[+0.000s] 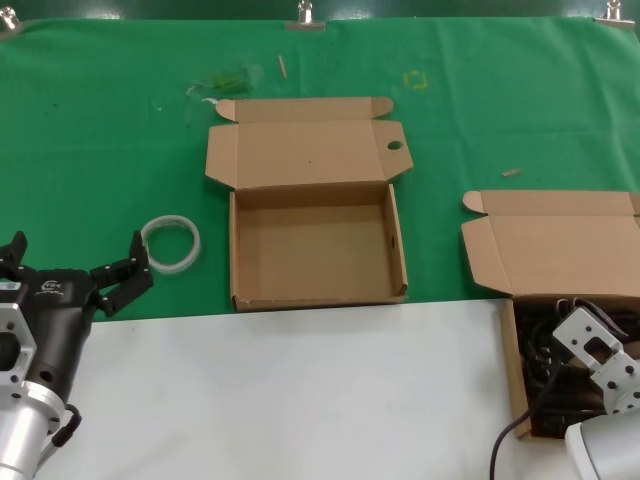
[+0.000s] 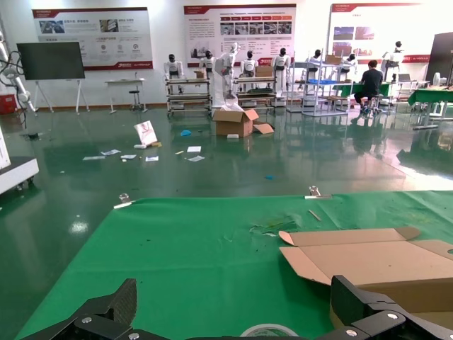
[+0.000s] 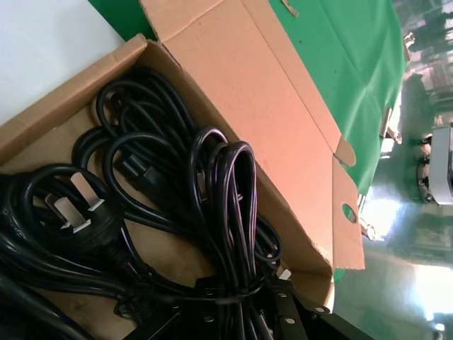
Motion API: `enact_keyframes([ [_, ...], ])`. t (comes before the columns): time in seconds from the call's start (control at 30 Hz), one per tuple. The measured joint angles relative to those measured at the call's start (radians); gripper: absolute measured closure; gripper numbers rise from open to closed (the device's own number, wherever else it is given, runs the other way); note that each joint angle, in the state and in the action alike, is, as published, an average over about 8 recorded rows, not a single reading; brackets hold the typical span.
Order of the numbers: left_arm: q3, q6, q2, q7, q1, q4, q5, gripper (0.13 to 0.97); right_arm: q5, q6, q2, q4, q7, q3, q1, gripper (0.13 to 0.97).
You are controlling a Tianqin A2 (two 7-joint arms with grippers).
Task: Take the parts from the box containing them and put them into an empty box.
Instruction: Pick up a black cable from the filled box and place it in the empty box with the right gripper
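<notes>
The right gripper (image 1: 575,365) hung low inside the box containing them (image 1: 512,340), over the parts (image 3: 170,205) — whether its jaws gripped anything, I cannot tell. The left gripper (image 1: 75,265) waited near the white ring (image 1: 171,244), jaws wide — the empty box (image 1: 235,265) sat mid-desk.

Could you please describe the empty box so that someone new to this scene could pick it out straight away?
Look at the green cloth covering the far part of the table. The empty box sits open at its middle, near the cloth's front edge, with a white ring to its left. Unlike the box of black cords at the right, it holds nothing.
</notes>
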Motion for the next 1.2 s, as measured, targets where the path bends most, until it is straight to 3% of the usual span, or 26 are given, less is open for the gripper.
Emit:
enact_keyframes([
  [0.1, 0.0, 0.0, 0.0, 0.0, 0.0, 0.0, 0.0, 0.132, -0.003, 0.008, 0.0, 0.012, 0.009, -0.004, -0.002, 0.864],
  [0.57, 0.0, 0.0, 0.0, 0.0, 0.0, 0.0, 0.0, 0.132, -0.039, 0.06, 0.0, 0.178, 0.02, -0.081, 0.011, 0.874],
  [0.87, 0.0, 0.0, 0.0, 0.0, 0.0, 0.0, 0.0, 0.132, -0.044, -0.029, 0.0, 0.25, 0.078, -0.281, 0.098, 0.874],
  [1.2, 0.0, 0.0, 0.0, 0.0, 0.0, 0.0, 0.0, 0.132, 0.041, -0.229, 0.001, 0.134, 0.346, -0.557, 0.239, 0.874],
])
